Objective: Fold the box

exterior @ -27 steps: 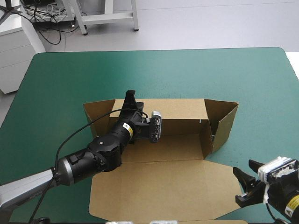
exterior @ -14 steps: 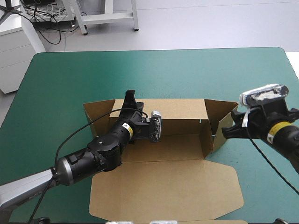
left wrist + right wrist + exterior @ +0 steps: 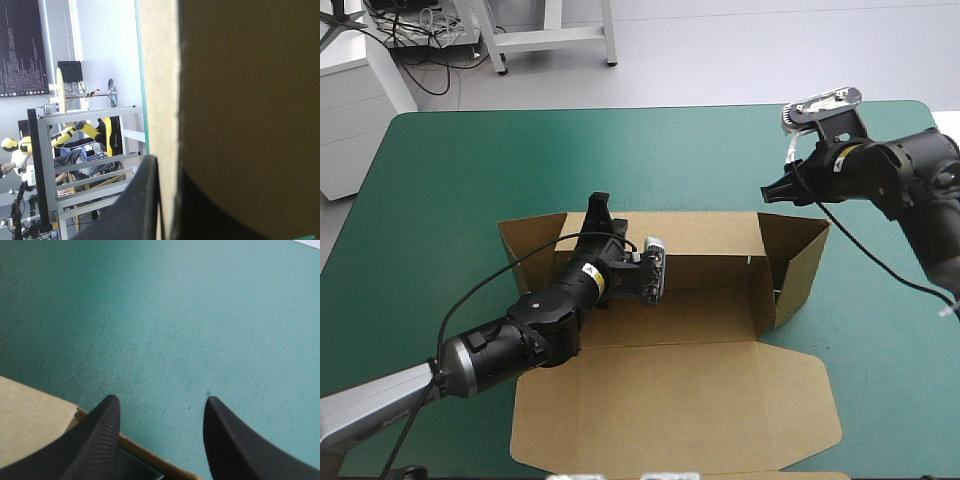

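- High view, box: brown, at the middle of the table, part-formed. The back wall is raised. The right end wall is raised but splayed outward. The left end flap is up at a slant. The lid lies flat toward the table's near edge.
- High view, progress (a judgement): roughly midway. The end walls are not yet squared and tucked, and nothing looks locked in place.
- High view, left gripper: on the top edge of the back wall, near its left end.
- High view, right gripper: in the air just beyond the box's far right corner. It touches no board, as far as can be told.
- Left wrist view, fingers: all but closed, one on each side of the board's edge, with the back wall pinched between them.
- Right wrist view, right gripper: fingers wide apart with nothing between them, bare teal-green cover ahead. A corner of the box lies under and beside one finger; contact is uncertain.
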### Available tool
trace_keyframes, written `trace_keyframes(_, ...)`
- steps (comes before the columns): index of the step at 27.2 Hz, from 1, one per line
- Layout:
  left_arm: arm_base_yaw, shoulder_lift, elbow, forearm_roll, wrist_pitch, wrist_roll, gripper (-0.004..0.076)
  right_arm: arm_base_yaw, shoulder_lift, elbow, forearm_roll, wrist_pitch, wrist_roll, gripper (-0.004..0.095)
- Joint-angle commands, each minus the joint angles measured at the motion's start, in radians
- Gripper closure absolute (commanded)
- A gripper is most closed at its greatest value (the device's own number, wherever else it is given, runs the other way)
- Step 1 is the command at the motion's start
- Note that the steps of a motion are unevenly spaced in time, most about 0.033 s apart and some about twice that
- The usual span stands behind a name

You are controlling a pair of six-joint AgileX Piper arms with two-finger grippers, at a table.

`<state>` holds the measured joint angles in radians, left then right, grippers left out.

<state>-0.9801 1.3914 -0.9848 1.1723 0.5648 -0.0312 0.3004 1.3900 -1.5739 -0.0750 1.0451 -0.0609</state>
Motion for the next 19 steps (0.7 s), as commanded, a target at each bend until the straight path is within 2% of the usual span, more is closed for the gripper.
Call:
trace_keyframes(1,-0.007,-0.019,-0.010,-0.056,-0.018,-0.009,0.0734,-0.030,0.042,-0.044,0.047,-0.043,-0.088,0.0442)
trace_keyframes(10,-0.007,-0.019,-0.010,-0.056,-0.019,-0.024,0.0734,-0.037,0.170,-0.044,0.081,-0.070,-0.169,0.0514)
trace_keyframes(15,-0.007,-0.019,-0.010,-0.056,-0.019,-0.016,0.0734,-0.037,0.184,-0.044,0.116,-0.024,-0.206,0.0515)
trace_keyframes(19,-0.007,-0.019,-0.010,-0.056,-0.019,-0.014,0.0734,-0.037,0.184,-0.044,0.114,0.060,-0.210,0.0518)
